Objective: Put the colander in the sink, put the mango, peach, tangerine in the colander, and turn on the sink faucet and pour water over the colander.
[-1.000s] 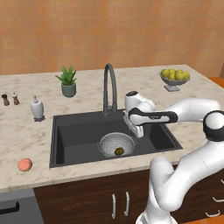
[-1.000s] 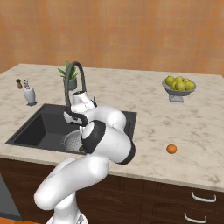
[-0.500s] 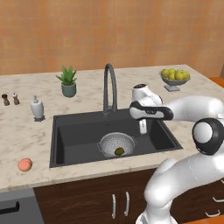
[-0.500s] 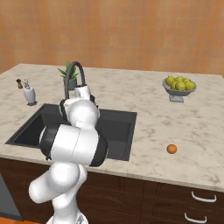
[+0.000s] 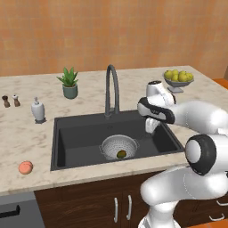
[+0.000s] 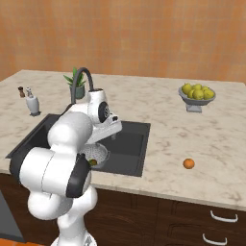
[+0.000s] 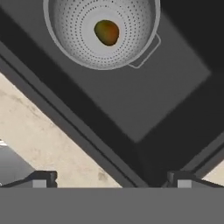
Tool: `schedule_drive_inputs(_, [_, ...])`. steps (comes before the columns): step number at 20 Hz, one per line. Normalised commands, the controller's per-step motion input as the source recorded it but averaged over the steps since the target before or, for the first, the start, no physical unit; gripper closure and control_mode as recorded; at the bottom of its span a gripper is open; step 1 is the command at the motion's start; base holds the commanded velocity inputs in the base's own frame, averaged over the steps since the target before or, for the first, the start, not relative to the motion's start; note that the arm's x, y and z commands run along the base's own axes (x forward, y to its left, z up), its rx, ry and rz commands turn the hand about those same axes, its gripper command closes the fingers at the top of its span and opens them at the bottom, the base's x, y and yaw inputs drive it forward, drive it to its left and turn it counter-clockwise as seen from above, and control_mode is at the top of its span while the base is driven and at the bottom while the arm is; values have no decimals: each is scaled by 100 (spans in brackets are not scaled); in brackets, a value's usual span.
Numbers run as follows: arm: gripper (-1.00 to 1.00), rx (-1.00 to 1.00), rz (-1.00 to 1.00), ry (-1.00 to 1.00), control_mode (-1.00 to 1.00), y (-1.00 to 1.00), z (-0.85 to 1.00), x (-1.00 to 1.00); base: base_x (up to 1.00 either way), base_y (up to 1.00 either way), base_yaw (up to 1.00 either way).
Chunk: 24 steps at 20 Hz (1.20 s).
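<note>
The silver colander (image 5: 111,144) stands in the black sink (image 5: 80,133), below the dark gooseneck faucet (image 5: 111,89). The green-yellow mango (image 5: 121,154) lies in it. In the hand view the colander (image 7: 70,35) with the mango (image 7: 107,32) sits at the top, and the sink's corner rim and the counter lie by my fingers. My gripper (image 5: 151,126) hangs open and empty over the sink's right part, right of the colander; its open tips (image 7: 111,179) have nothing between them. The peach (image 5: 26,167) rests on the front left counter. The tangerine (image 6: 189,164) lies on the counter right of the sink.
A pedestal bowl of yellow-green fruit (image 5: 178,79) stands at the back right. Behind the sink to the left are a potted plant (image 5: 69,83), a soap dispenser (image 5: 38,110) and two small shakers (image 5: 11,101). My white arm curves over the sink's right front edge.
My open gripper has drifted right, away from above the colander toward the sink's right side, and the arm's elbow has swung. The mango stays in the colander.
</note>
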Motion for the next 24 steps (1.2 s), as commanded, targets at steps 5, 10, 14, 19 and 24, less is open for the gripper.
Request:
schedule_drive_inputs(5, [-100, 0, -31, -33, -100, -46, 16, -45, 0, 0, 0])
schedule_drive_inputs(10, [-100, 0, -16, -31, -100, -58, 22, -61, 0, 0, 0])
schedule_drive_inputs(14, [-100, 0, -32, -9, -100, -66, 14, -41, 0, 0, 0])
schedule_drive_inputs(19, [-100, 2, -40, -5, -100, -69, 17, -22, 0, 0, 0])
schedule_drive_inputs(24, [-100, 12, -38, 0, -100, -72, 20, -12, 0, 0, 0])
